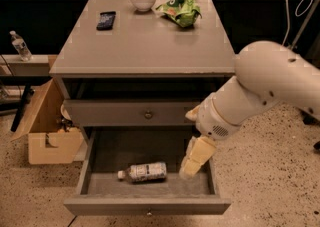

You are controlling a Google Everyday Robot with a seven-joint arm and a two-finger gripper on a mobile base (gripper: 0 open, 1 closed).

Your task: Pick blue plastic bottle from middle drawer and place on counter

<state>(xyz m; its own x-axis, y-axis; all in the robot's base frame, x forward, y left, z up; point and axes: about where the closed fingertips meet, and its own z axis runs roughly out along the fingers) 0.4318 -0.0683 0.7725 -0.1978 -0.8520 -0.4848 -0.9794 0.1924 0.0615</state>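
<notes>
Camera view shows the cream tool (188, 170), opening impossible to tell, inside the open grey wooden drawer (145, 205) beside the lying white-capped clear plastic bottle (146, 171).

One high view, tilted down, near; hand (190, 167) over middle drawer (146, 205)

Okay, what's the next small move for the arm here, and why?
Probably slide the claw left in view, over the small clear plastic bottle. It hangs inside the open wide grey middle drawer at the right end, while the bottle lies on its side just left of it, not yet grasped.
</notes>
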